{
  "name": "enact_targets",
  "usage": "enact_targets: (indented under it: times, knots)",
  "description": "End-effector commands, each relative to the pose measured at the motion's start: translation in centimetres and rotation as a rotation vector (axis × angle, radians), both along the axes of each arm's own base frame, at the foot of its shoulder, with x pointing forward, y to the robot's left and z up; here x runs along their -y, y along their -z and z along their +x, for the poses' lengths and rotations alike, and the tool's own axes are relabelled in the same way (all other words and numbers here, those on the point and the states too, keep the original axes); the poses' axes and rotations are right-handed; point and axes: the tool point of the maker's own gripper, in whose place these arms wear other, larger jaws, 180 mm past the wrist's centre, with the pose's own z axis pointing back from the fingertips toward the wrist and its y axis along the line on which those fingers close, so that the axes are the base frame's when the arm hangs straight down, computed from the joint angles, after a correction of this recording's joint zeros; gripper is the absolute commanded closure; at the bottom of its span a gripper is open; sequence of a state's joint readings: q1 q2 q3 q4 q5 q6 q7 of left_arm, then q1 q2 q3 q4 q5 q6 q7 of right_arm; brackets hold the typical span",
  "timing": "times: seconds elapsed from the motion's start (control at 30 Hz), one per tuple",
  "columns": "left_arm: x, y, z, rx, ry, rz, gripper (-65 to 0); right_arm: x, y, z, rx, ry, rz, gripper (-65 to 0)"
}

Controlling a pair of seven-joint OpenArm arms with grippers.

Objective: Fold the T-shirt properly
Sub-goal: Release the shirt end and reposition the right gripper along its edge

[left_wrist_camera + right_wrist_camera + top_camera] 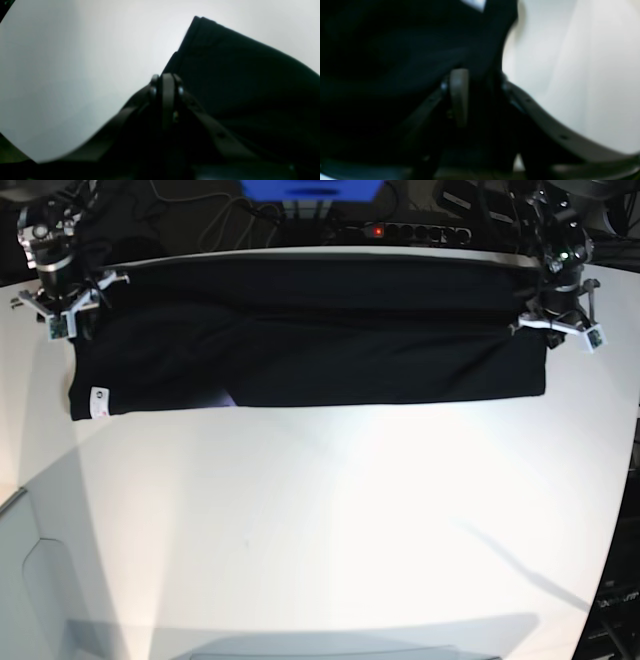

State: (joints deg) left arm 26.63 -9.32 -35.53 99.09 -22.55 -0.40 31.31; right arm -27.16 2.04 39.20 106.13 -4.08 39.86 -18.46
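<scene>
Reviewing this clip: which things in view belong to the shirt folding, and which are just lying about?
Part of the job:
- T-shirt, black, spread in a long band across the far side of the table
- left tool at one end of it
- right tool at the other end

Lying about:
- power strip behind the table
- blue object at the far edge

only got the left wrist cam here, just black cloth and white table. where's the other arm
Observer: The right gripper is at the opposite end of the T-shirt, at its far corner.
Operator: is it gripping
Observer: Its jaws stand apart in its wrist view, with dark cloth between the fingers; I can't tell if it's held.
Operator: how does the shirt lie overall
Observer: As a long band across the far side of the table, with a white label at the right gripper's end.
</scene>
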Motion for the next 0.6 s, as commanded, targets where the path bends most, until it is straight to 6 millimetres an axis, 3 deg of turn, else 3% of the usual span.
enact_targets:
  times: [0.0, 0.23, 0.4, 0.57]
  knots:
    - [-0.5, -1.1, 0.4, 0.031, 0.005, 0.03, 0.0, 0.6, -1.0, 0.0, 0.028, -0.001, -0.019, -24.3]
    - [-0.4, -1.0, 0.4, 0.029, 0.007, 0.029, 0.0, 1.9, -2.9, 1.0, 0.104, 0.071, -0.033, -26.5]
    - [-0.4, -1.0, 0.5, 0.03, 0.007, 0.029, 0.0, 0.6, -5.4, 1.9, 0.195, 0.044, 0.007, -27.1]
    - [-0.4, -1.0, 0.5, 0.03, 0.007, 0.029, 0.0, -2.4, -3.8, 2.0, 0.152, -0.034, 0.061, -27.1]
